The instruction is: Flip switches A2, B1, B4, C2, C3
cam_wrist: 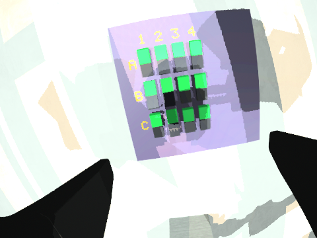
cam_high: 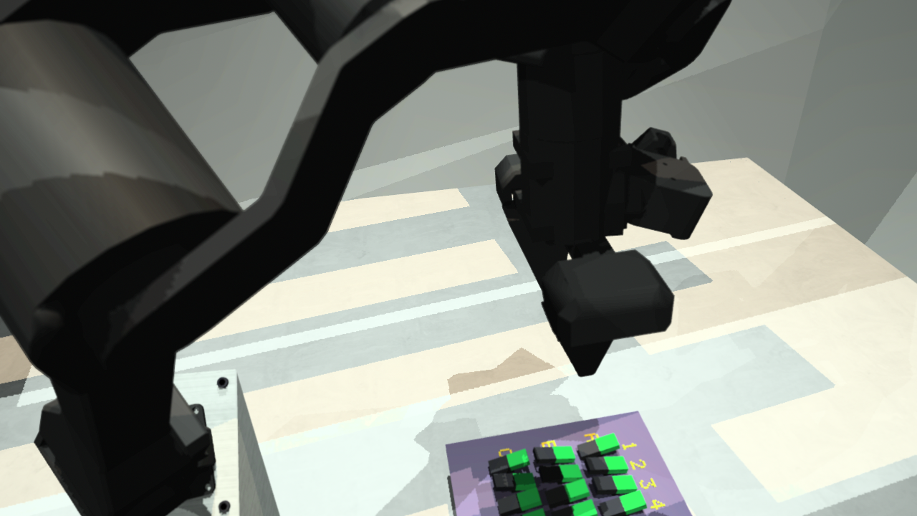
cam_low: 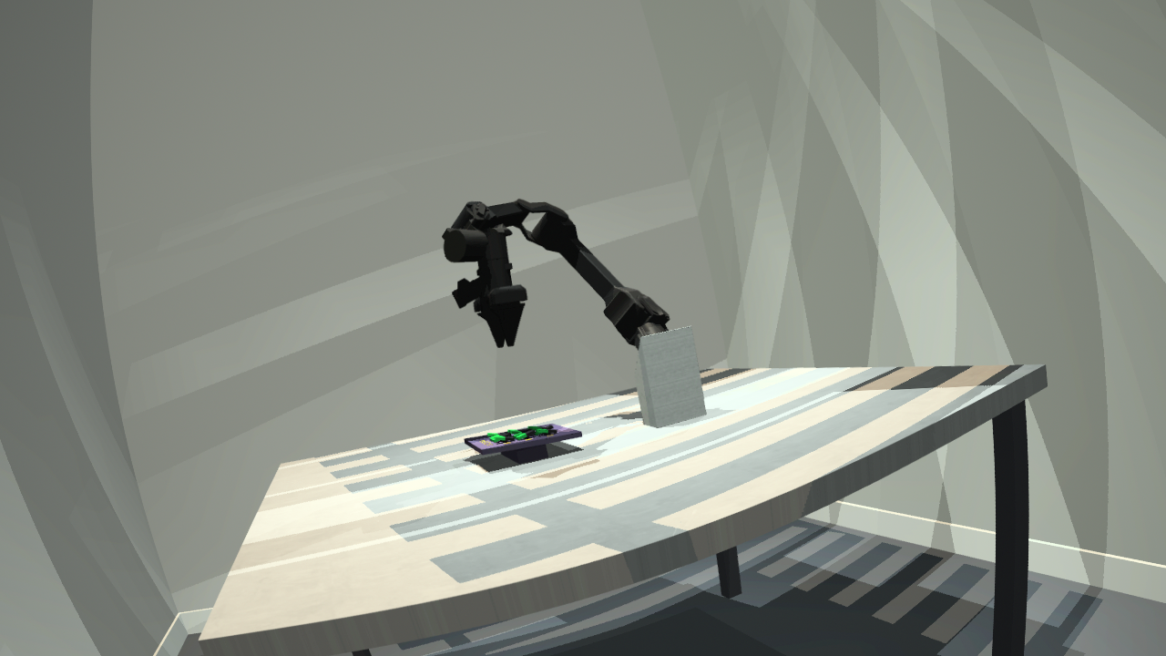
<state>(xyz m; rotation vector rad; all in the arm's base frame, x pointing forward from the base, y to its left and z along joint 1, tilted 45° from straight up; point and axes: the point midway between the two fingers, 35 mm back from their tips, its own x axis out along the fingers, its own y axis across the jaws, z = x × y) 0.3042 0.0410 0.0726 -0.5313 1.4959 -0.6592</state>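
The end effector [cam_low: 504,343], fingers spread and holding nothing, hangs well above the purple switch panel [cam_low: 523,439].

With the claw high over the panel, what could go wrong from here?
1. The black claw hangs open, and the green-and-grey rocker switches on the purple square panel sit close together; wide fingers might press a neighbour.
2. Shadow darkens part of the grid, so raised ends may be misjudged.
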